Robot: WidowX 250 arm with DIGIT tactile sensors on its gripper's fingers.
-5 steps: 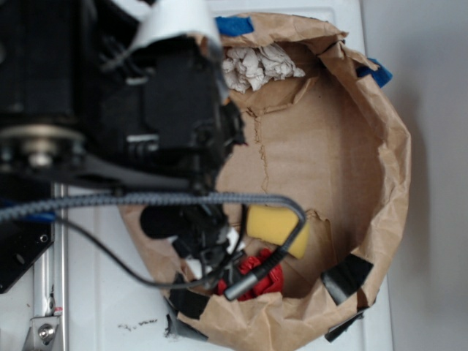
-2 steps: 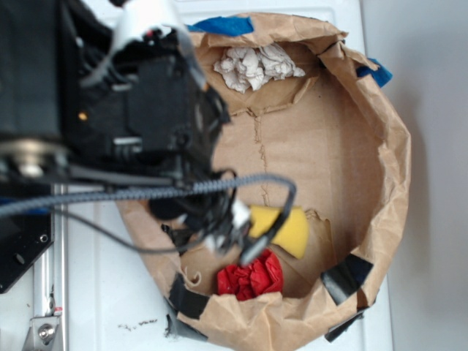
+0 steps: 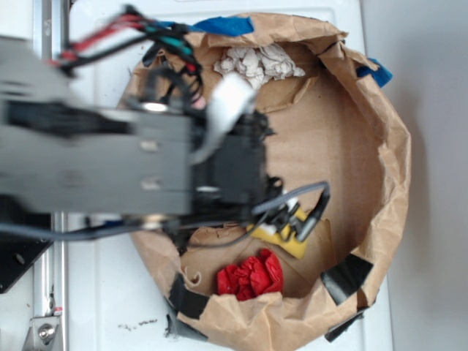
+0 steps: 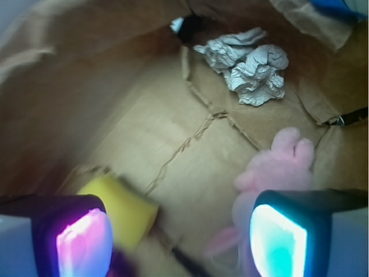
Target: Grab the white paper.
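The white paper (image 3: 257,64) is a wrinkly off-white wad at the far edge of the brown paper enclosure (image 3: 391,168); in the wrist view it (image 4: 251,66) lies ahead, upper right of centre. My gripper (image 4: 180,239) is open and empty, its two lit pads wide apart at the bottom of the wrist view, well short of the paper. In the exterior view the arm (image 3: 131,164) hangs over the enclosure's left half and hides the fingers.
A yellow sponge (image 4: 122,208) lies by the left pad, and shows under the cables in the exterior view (image 3: 289,238). A pink soft toy (image 4: 277,170) sits by the right pad. A red wrinkly wad (image 3: 251,275) lies near the front wall. Brown paper walls ring the floor.
The arm has come down and a little to the right over the enclosure. The red wad, earlier half hidden by cables, now shows fully. The white paper has not moved.
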